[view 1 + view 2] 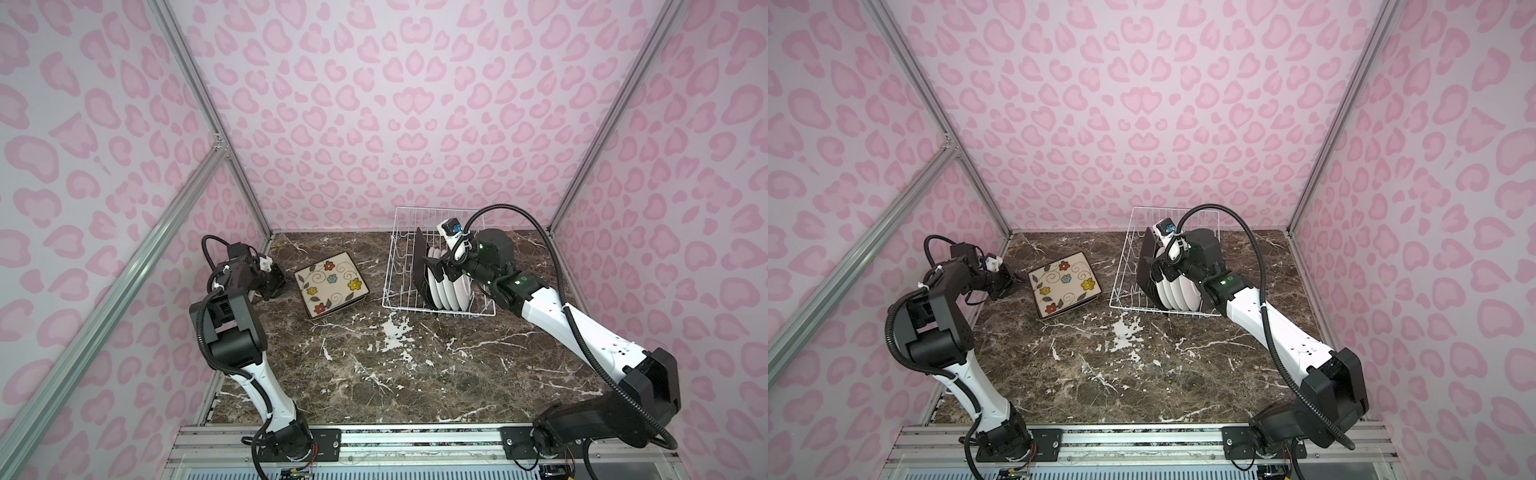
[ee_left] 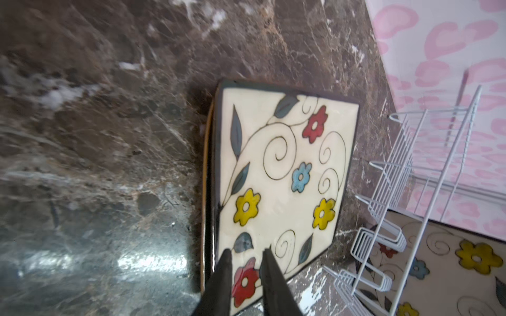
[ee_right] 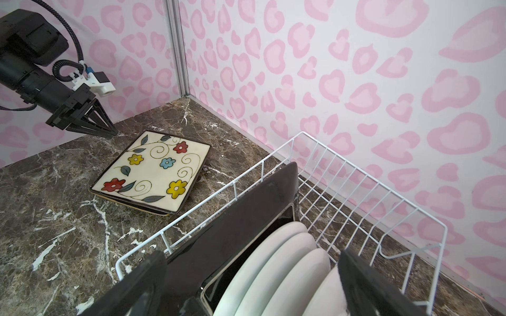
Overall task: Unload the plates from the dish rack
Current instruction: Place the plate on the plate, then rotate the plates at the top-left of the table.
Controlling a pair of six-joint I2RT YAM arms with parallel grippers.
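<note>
Two square flowered plates [image 1: 330, 284] [image 1: 1064, 289] [image 2: 282, 175] [image 3: 153, 169] lie stacked face up on the marble table. My left gripper [image 1: 286, 281] [image 1: 1020, 282] [image 2: 246, 253] [image 3: 111, 133] hovers at the stack's left edge, shut to a narrow gap, holding nothing. The white wire dish rack [image 1: 395, 257] [image 1: 1125, 266] [image 3: 356, 175] [image 2: 410, 153] holds a dark-backed square plate [image 1: 419, 257] [image 1: 1146, 257] [image 3: 246, 219] upright, with several round white plates [image 1: 446, 286] [image 1: 1175, 291] [image 3: 287, 260] to its right. My right gripper [image 1: 440, 268] [image 1: 1158, 268] [image 3: 254, 273] is open wide over their top edges, straddling the square plate and the round ones.
Pink-patterned walls with aluminium posts close in the table on three sides, and the rack stands near the back wall. Bare marble [image 1: 395, 365] stretches from the rack and the stack to the front rail.
</note>
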